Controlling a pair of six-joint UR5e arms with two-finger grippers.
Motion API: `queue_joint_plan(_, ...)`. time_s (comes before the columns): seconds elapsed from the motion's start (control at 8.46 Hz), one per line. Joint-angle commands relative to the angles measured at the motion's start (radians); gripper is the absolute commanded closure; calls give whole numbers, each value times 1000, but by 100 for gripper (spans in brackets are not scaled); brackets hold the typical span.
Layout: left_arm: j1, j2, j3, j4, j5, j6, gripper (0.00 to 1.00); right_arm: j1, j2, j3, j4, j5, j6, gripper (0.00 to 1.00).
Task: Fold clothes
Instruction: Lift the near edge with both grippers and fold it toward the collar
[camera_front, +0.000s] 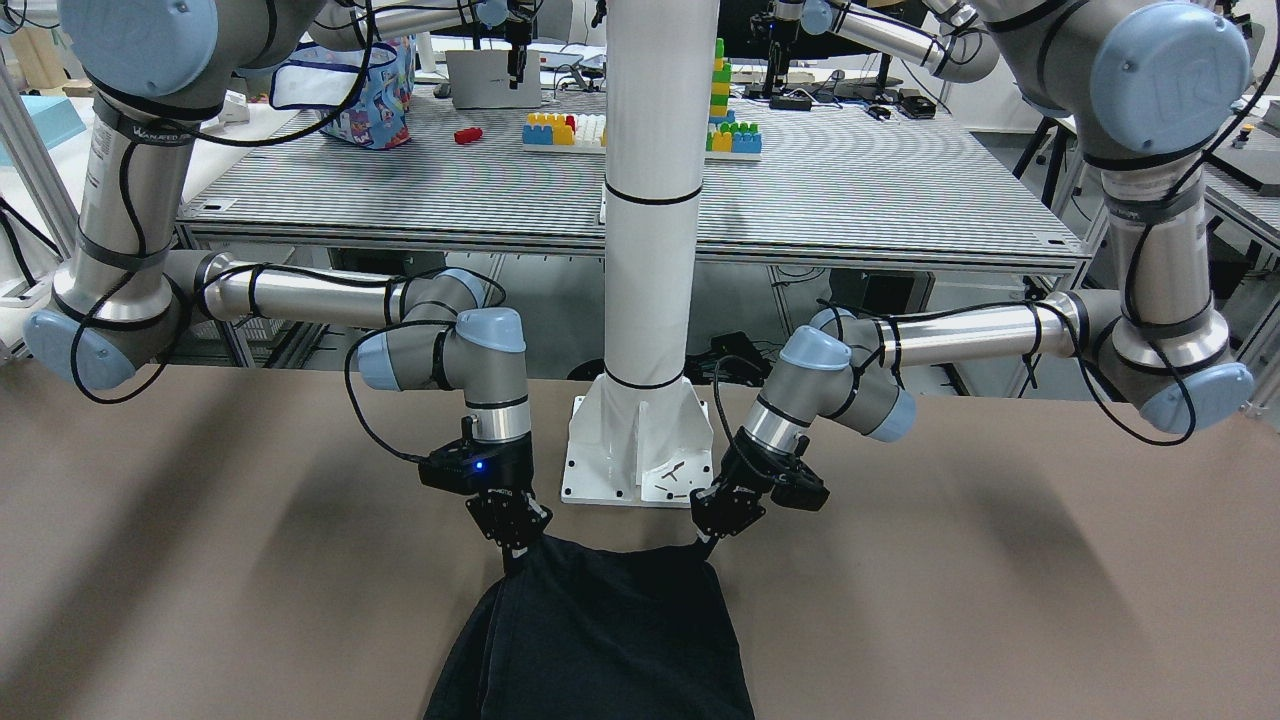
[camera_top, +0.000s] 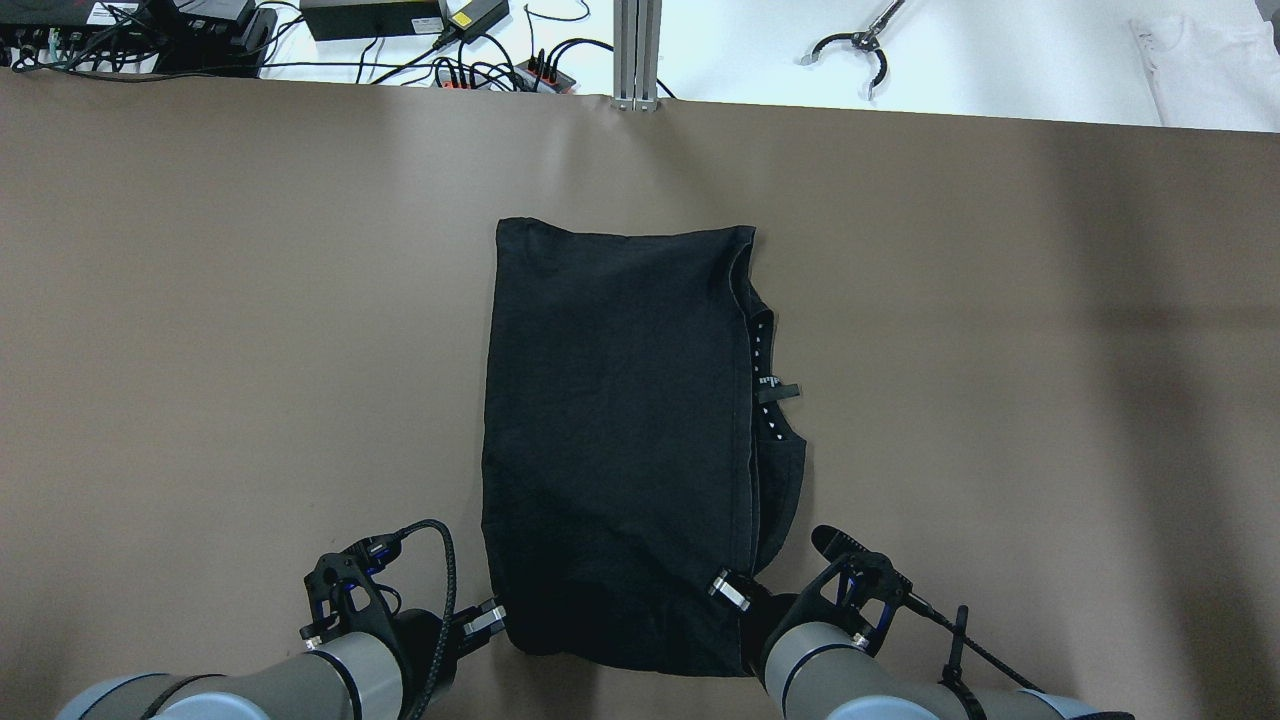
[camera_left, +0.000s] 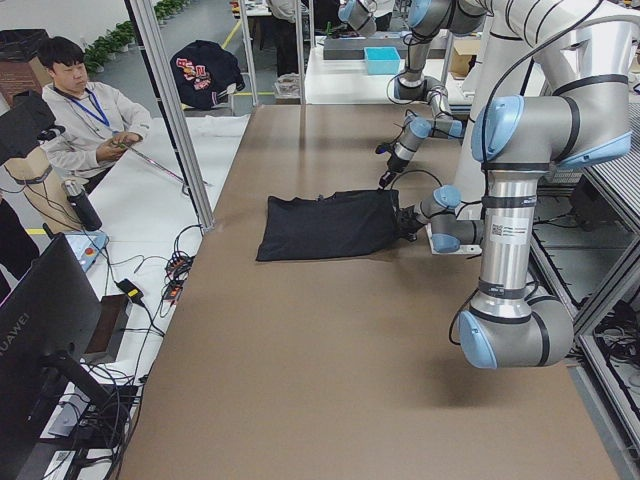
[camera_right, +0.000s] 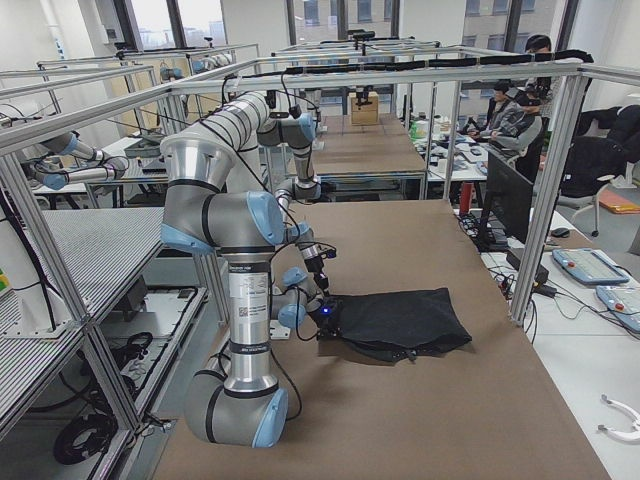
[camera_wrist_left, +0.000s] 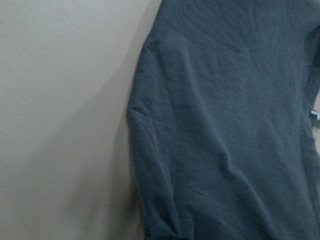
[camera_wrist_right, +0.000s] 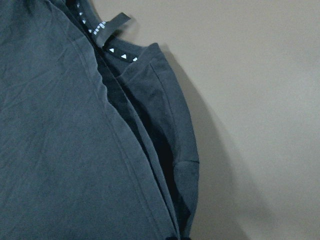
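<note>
- Black garment (camera_top: 615, 430): lies at the middle of the table (camera_top: 250, 300), its near end lifted, long axis running away from the robot. An under-layer with the neck label (camera_top: 778, 388) sticks out along its right side.
- Left pincer (camera_top: 487, 621): pinching the near left corner.
- Right pincer (camera_top: 731, 590): pinching the near right corner.
- Step, as judged: fold the near edge over to the far hem. Lift both corners level, keep the edge taut, travel together and land square. Uneven travel would skew the fold.

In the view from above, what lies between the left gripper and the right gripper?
The near edge of the black garment fills that stretch, from the left gripper to the right gripper; the overhead view shows it.
</note>
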Motion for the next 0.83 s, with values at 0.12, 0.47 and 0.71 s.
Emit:
queue_joint_plan(0.12, -63, -90, -292, 394, -122, 18, 100, -14, 1, 157, -112, 6, -14, 100)
queue_joint_plan(0.47, -328, -306, -208, 636, -350, 143, 100, 148, 47, 104, -149, 96, -139, 100)
queue_joint_plan(0.71, -453, -387, -60, 641, -411, 231, 100, 278, 163, -3, -197, 144, -175, 100)
